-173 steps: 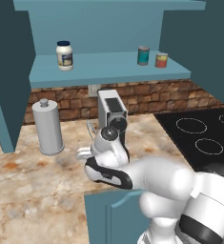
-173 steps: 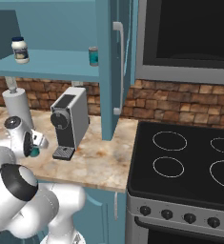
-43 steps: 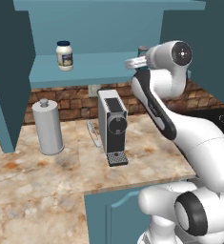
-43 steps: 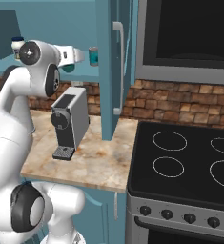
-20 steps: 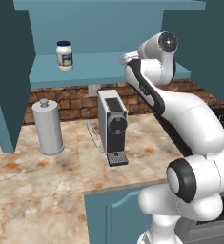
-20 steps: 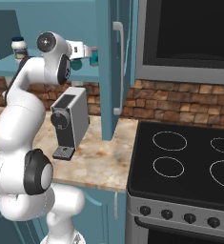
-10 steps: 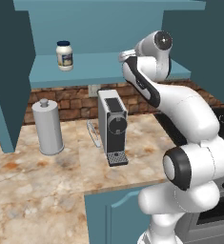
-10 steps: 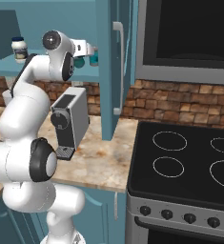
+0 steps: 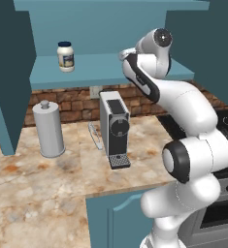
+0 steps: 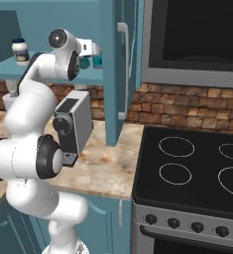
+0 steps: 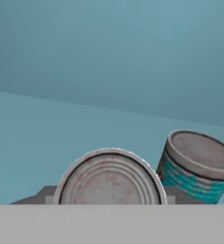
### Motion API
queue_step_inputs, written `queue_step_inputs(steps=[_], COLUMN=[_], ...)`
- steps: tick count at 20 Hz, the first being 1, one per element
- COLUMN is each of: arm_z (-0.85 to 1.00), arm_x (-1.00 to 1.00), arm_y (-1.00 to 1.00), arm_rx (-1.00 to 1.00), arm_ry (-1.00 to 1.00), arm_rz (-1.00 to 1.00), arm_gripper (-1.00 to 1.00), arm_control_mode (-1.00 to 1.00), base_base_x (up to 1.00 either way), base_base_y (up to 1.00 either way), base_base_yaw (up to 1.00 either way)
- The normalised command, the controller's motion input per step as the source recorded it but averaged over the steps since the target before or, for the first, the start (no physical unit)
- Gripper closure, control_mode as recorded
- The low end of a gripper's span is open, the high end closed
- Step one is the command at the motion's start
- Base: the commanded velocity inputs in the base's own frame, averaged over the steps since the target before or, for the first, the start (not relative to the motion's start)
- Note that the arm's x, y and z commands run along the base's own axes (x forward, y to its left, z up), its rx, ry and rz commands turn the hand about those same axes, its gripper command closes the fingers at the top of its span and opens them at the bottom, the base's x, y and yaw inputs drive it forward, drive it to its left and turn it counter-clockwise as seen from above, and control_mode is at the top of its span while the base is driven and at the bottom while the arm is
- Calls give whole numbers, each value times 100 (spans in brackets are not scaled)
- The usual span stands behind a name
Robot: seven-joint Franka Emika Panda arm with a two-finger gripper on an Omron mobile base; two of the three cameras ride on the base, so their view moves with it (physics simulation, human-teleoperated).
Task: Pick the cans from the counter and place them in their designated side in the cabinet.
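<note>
Jaws clasp a can [image 11: 109, 178] from either side, its silvery, rust-flecked top filling the foreground of the hand view, as the gripper [image 10: 89, 50] reaches into the open cabinet [image 9: 110, 29] at shelf height. A second can [image 11: 195, 167], teal-banded with the same metal lid, already stands upright on the lighter-blue shelf [image 11: 61, 133] just beside the held one (whether the two touch cannot be told from this angle). From the right base view, the teal of a can [image 10: 97, 60] shows past the hand, near the cabinet's darker door [image 10: 119, 69].

Small, rigid and cylindrical, the cans look light for this arm and unlikely to deform under a firm squeeze. Their smooth, curved walls are the risk: a can could twist or slide if gripped off-centre, so the sensible hold is across the middle of the label band, jaws square to the wall. Setting one down flat matters too, since a tilted base could roll it into its neighbour.

Farther along the shelf stands a white jar [image 9: 65, 56] with a dark lid. Below, on the marbled worktop [image 9: 38, 184], sit a coffee machine [image 9: 114, 127] and a grey canister [image 9: 48, 128], with the stovetop [image 10: 197, 168] to the right.
</note>
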Motion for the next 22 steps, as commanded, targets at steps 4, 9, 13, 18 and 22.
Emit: queue_step_inputs(steps=[4,9,13,18,22], arm_z=[-22,-24,-28,-35,-45], arm_x=[25,23,16,8,8], arm_y=[-1,-1,-2,-1,0], arm_rx=[0,0,0,0,0], arm_ry=[1,1,2,0,0], arm_rz=[0,0,0,0,0], arm_gripper=[100,100,100,100,100], arm_control_mode=[-100,-100,-100,-100,-100], base_base_x=[0,0,0,0,0], base_base_y=[0,0,0,0,0], base_base_yaw=[0,0,0,0,0])
